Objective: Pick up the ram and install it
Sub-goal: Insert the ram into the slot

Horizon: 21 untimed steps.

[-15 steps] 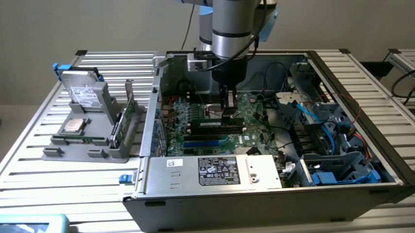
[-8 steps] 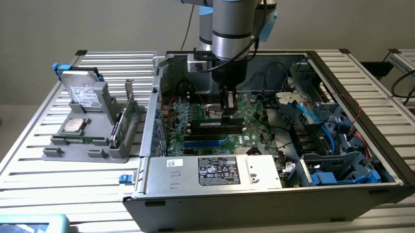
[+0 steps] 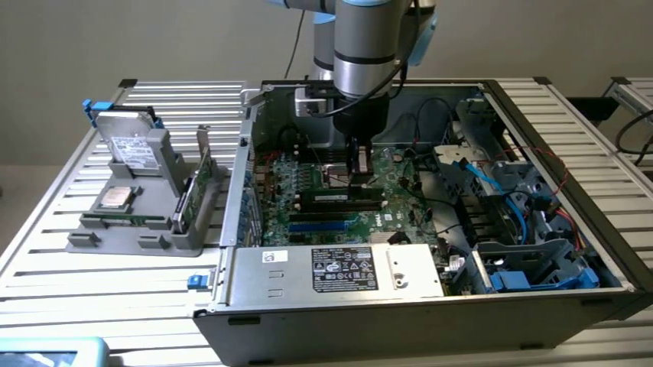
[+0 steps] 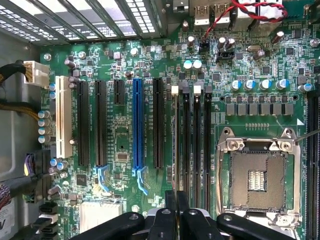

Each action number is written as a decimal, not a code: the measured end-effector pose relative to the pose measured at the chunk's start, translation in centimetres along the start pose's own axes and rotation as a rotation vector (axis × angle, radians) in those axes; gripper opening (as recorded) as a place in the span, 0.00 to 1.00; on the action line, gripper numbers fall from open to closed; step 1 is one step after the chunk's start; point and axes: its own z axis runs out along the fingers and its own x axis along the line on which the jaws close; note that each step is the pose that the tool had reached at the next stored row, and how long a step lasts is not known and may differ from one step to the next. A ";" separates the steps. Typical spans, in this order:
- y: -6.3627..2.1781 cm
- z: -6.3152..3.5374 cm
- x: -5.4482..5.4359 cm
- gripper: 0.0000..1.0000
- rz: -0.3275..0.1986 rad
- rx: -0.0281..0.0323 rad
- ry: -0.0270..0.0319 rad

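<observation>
The ram (image 3: pixel 342 198) appears already seated in a slot of the motherboard (image 3: pixel 306 180), with the pincer (image 3: pixel 358 181) closed together just above its top edge; full latching cannot be told.

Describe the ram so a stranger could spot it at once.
Look inside the open computer case, at the green motherboard. Directly beneath the pincer sits the ram, a long dark stick with a pale label; the blue slots nearby carry no label.
</observation>
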 end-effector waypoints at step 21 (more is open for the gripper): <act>0.03 0.36 -0.1 0.12 0.000 0.0001 -0.0010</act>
